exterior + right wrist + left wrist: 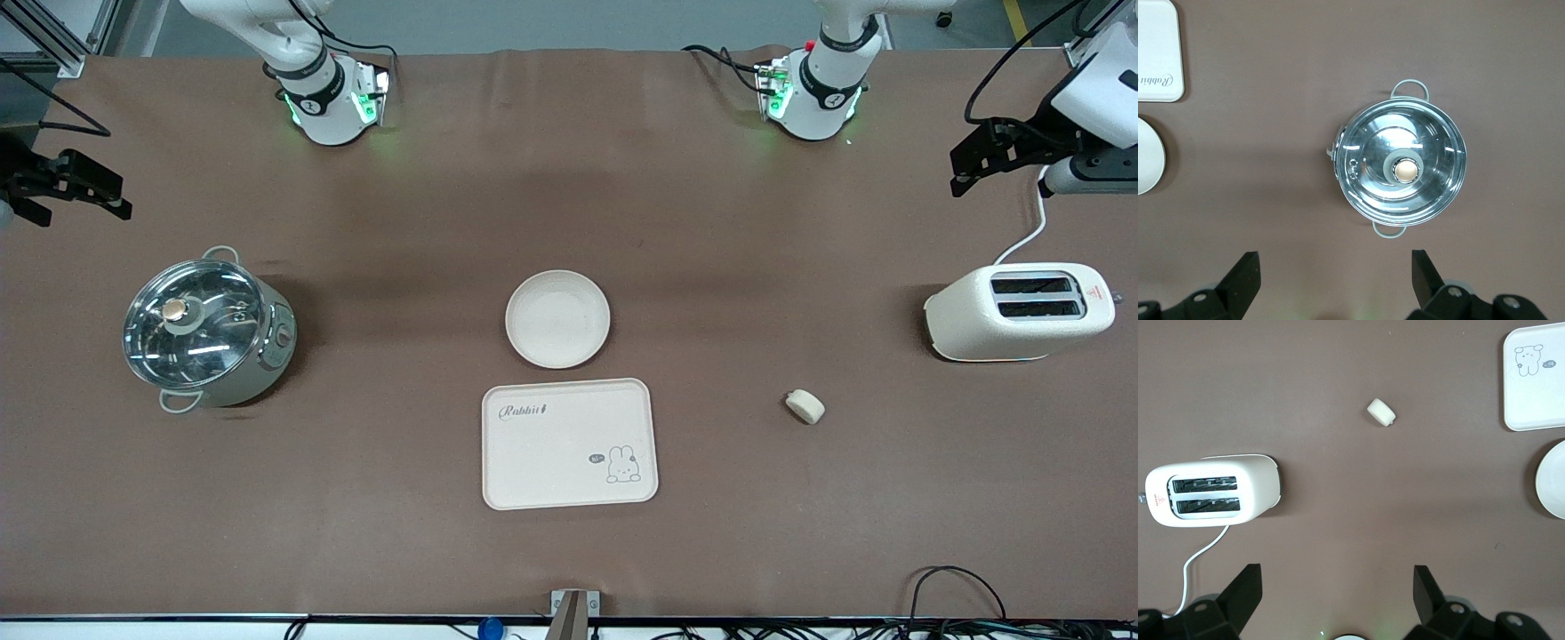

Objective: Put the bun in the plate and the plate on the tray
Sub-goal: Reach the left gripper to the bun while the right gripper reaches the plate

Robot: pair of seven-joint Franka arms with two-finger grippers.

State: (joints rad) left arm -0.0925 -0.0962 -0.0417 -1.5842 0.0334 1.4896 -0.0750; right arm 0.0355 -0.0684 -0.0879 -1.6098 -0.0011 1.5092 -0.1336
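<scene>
Nothing yet moved. Bun (805, 406) lying alone on worktop (569, 178), near toaster (1018, 311), toward left arm's end. Plate (557, 319) set mid-worktop, just beside tray (569, 444), farther from front camera; short transfer judged intended. Left end effector (1335, 593) held released, high over toaster area, bun within reach. Right end effector (1333, 277) released, waiting over pot (1403, 170).

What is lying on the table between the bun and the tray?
Nothing: in the front view only bare brown table separates the bun from the tray. The left wrist view shows the same.
</scene>
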